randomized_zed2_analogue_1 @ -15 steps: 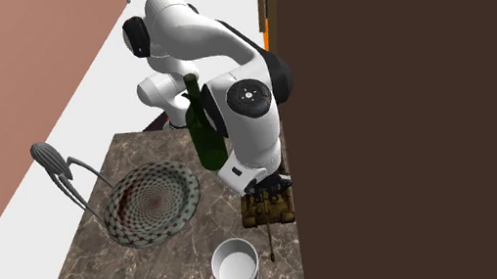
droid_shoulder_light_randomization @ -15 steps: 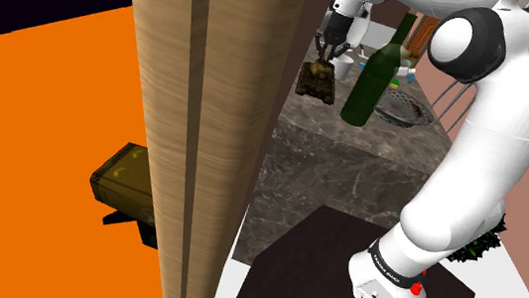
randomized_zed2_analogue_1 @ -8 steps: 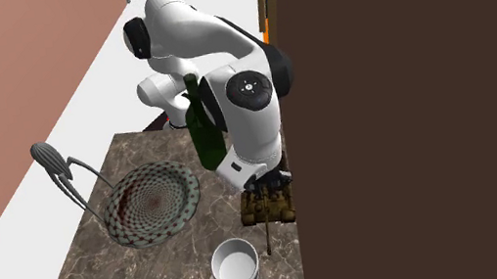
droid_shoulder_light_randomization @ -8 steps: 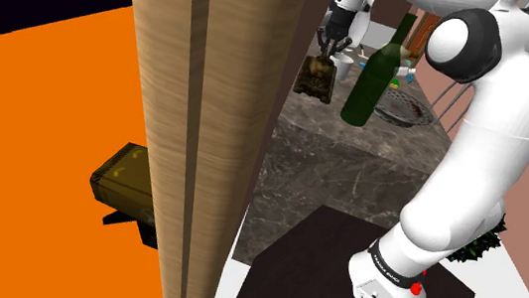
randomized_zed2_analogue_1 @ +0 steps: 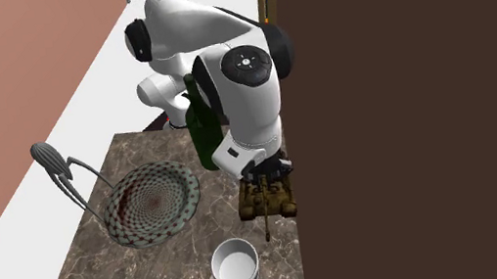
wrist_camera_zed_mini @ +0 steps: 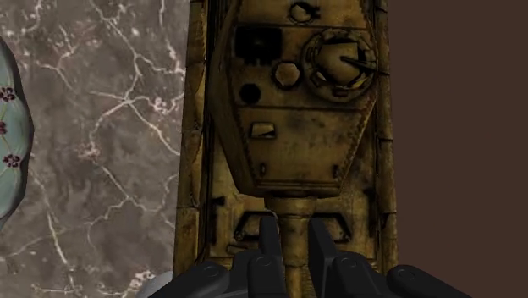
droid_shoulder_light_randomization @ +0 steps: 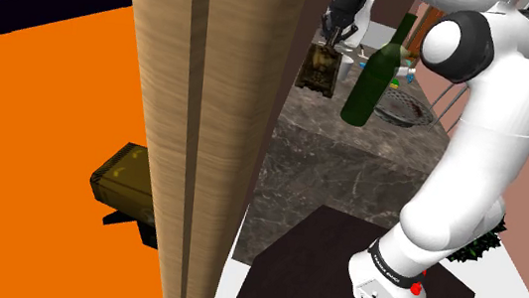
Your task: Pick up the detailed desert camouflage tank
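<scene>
Okay, shoulder view: tool (droid_shoulder_light_randomization: 334, 37) sits over the tank (droid_shoulder_light_randomization: 320, 71) at the bench (droid_shoulder_light_randomization: 350, 171) edge, near a green bottle (droid_shoulder_light_randomization: 371, 78). Second exterior view: tank just under the tool, beside a white cup (randomized_zed2_analogue_1: 235, 264). Wrist view: fingers (wrist_camera_zed_mini: 269, 235) pinch the thin barrel (wrist_camera_zed_mini: 294, 216). Tank looks rigid and probably light, but the barrel seems slippery and fragile; the hull sides are safer.

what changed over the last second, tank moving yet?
The claw, shut on the tank by its gun barrel, moved up and carried the tank up with it, tipping it steeper in the shoulder view. Nothing newly grasped or let go. The green bottle, patterned plate and white cup stayed put on the marble counter.
</scene>
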Tool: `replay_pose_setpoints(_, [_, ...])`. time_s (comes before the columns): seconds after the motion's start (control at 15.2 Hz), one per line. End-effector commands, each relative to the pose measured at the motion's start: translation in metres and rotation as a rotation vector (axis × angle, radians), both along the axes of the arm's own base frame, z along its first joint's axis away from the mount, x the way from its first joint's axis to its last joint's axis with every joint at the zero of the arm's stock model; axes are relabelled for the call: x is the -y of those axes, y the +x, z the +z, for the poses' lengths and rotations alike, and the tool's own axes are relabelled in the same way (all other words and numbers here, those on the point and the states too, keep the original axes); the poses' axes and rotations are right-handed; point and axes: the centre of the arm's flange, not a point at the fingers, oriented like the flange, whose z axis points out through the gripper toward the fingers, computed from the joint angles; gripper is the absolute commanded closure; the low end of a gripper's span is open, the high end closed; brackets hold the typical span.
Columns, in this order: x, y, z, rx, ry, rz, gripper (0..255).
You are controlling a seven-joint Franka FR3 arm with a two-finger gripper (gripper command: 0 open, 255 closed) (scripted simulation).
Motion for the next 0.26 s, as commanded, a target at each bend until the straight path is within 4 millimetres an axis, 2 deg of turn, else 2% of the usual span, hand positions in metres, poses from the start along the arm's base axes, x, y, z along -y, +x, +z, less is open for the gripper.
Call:
replay_pose_setpoints(0.0, [-0.0008,-0.0012,0.0116,0.002,-0.001,0.0,255])
replay_pose_setpoints(0.2, [-0.0008,-0.0013,0.0176,0.002,-0.001,0.0,255])
